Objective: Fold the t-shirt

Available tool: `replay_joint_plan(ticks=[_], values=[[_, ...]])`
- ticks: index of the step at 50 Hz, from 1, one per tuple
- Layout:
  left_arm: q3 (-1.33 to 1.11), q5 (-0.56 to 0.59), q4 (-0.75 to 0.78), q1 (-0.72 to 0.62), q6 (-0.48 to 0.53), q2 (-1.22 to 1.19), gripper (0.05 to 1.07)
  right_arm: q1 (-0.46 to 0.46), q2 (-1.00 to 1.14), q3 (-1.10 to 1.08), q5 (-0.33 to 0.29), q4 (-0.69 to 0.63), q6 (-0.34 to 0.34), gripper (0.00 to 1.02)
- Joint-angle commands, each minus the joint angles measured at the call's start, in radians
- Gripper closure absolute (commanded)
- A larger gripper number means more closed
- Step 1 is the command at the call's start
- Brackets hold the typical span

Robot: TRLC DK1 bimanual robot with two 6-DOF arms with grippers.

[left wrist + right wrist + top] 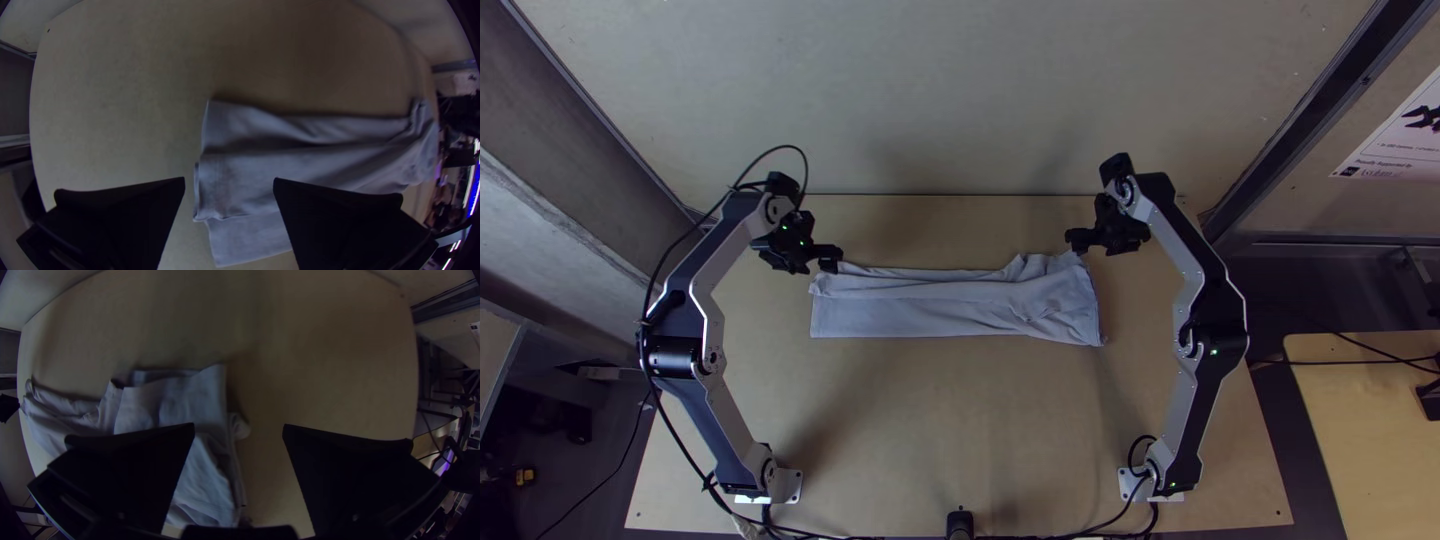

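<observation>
The light grey-blue t-shirt (930, 306) lies folded into a long band across the table, its far layer loose and its right end rumpled. My left gripper (827, 262) is above the band's far left corner; in the left wrist view this gripper (229, 182) stands open, its fingers apart over the end of the shirt (250, 175). By the far right corner is my right gripper (1082, 245). Its fingers are apart in the right wrist view, the gripper (239, 429) open above the rumpled end of the cloth (200, 470), whose edge runs between them.
Bare wooden table (950, 430) stretches between the band and the near edge. A grey panel (960, 100) rises behind the table's far edge. A dark cable loops along the left arm. Another wooden table (1360, 400) stands at the right.
</observation>
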Motion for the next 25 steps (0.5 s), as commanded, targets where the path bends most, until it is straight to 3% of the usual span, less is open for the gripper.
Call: replay_joint_plan(ticks=[1, 16, 25], values=[[0.033, 0.074, -0.002, 0.058, -0.026, -0.037, 0.10, -0.010, -0.067, 0.032, 0.027, -0.008, -0.023, 0.03], [-0.020, 0.331, -0.018, 0.214, -0.020, -0.065, 0.10, -0.060, -0.171, 0.107, 0.056, -0.011, -0.039, 0.03], [-0.103, 0.502, -0.009, 0.292, 0.045, -0.068, 0.10, -0.092, -0.212, 0.168, 0.055, -0.013, -0.033, 0.03]])
